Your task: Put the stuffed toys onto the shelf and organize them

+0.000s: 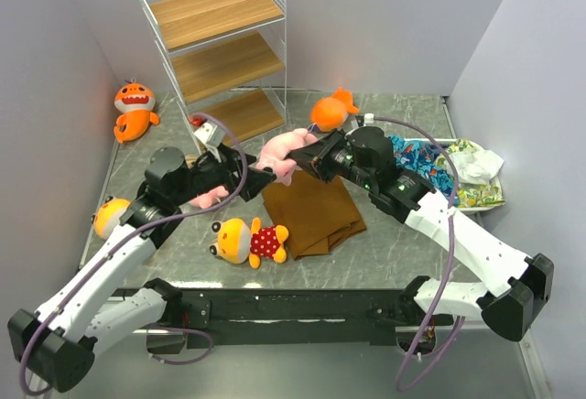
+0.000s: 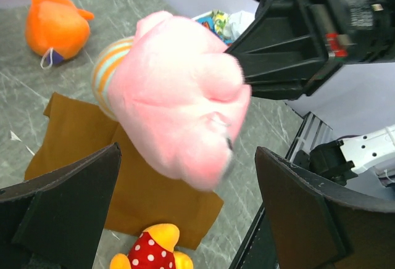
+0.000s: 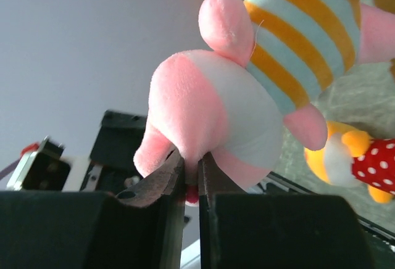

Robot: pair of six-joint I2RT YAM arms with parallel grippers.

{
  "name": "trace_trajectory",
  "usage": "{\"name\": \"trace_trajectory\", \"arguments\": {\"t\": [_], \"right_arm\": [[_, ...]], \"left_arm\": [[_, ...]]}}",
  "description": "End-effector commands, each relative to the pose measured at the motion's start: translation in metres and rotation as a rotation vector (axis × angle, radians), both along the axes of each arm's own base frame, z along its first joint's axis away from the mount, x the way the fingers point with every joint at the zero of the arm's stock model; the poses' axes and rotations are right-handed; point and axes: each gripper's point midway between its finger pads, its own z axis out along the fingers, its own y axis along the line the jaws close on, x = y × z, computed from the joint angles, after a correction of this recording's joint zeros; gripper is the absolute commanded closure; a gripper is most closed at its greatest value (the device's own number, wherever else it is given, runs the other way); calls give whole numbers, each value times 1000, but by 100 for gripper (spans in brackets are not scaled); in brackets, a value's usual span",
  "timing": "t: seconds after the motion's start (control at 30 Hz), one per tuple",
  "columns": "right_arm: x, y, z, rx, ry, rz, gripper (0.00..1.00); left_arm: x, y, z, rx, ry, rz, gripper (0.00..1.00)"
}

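My right gripper [image 1: 309, 157] is shut on a pink toy with a yellow-striped body [image 1: 282, 153] and holds it in the air over the table. In the right wrist view the fingertips [image 3: 174, 173] pinch the toy's pink head [image 3: 210, 105]. My left gripper [image 1: 264, 179] is open and empty, and faces this toy from the left. In the left wrist view the toy [image 2: 179, 102] hangs between and beyond my open fingers [image 2: 68, 204]. The white wire shelf [image 1: 215, 47] stands at the back, its boards bare. A second pink toy [image 1: 209, 198] lies under my left arm.
One orange shark [image 1: 135, 108] lies at the far left, a round orange toy [image 1: 333, 108] right of the shelf. A yellow polka-dot toy [image 1: 249, 241] lies near the front, another yellow toy [image 1: 110, 216] by my left arm. A brown cloth [image 1: 313, 212] lies mid-table, colourful fabric [image 1: 427, 163] and a tray [image 1: 483, 199] at the right.
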Motion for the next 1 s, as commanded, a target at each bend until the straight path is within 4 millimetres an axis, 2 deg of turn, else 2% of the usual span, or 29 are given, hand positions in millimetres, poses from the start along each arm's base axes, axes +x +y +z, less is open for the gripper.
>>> {"name": "trace_trajectory", "arguments": {"t": [0.0, 0.07, 0.1, 0.17, 0.2, 0.23, 0.27, 0.3, 0.33, 0.37, 0.4, 0.43, 0.47, 0.53, 0.57, 0.63, 0.73, 0.8, 0.97], "right_arm": [[-2, 16, 27, 135, -57, 72, 94], [-4, 19, 22, 135, -59, 88, 94], [-5, 18, 22, 136, -60, 88, 93], [-7, 18, 18, 134, -77, 97, 89], [-13, 18, 17, 130, -92, 125, 87], [-15, 17, 16, 126, -124, 139, 83], [-17, 16, 19, 98, -200, 160, 72], [-20, 11, 24, 86, -253, 168, 64], [-20, 7, 17, 55, -284, 166, 59], [-20, 3, 24, 21, -402, 176, 51], [-26, -2, 36, 16, -505, 193, 47], [-35, -2, 32, -8, -581, 259, 43], [-34, -8, 35, -83, -716, 284, 38], [-40, -18, 48, -153, -835, 301, 33], [-36, -24, 40, -254, -872, 306, 30], [-36, -34, 56, -321, -953, 289, 30], [-46, -40, 62, -410, -1107, 362, 29], [-61, -40, 63, -459, -1240, 459, 29], [-76, -43, 48, -593, -1404, 629, 28]], "left_arm": [[6, -11, 26, -36, -65, -39, 3], [6, -14, 27, -43, -69, -58, 1], [6, -17, 26, -45, -65, -65, 8], [5, -20, 27, -53, -74, -87, 31], [6, -21, 25, -54, -68, -89, 56], [6, -21, 25, -51, -67, -92, 65], [5, -22, 25, -48, -67, -96, 73], [4, -22, 22, -41, -52, -102, 88], [2, -22, 25, -44, -53, -113, 95], [-3, -24, 26, -54, -34, -133, 99], [-7, -23, 28, -64, -23, -140, 99], [-10, -23, 32, -75, -11, -146, 99], [-15, -22, 35, -90, 11, -154, 99], [-27, -18, 42, -106, 27, -167, 99], [-31, -16, 45, -121, 42, -166, 99], [-42, -8, 55, -147, 38, -151, 99], [-55, 1, 69, -166, 31, -138, 99], [-65, 5, 70, -161, 51, -147, 99], [-96, 6, 80, -169, 81, -254, 99]]}}
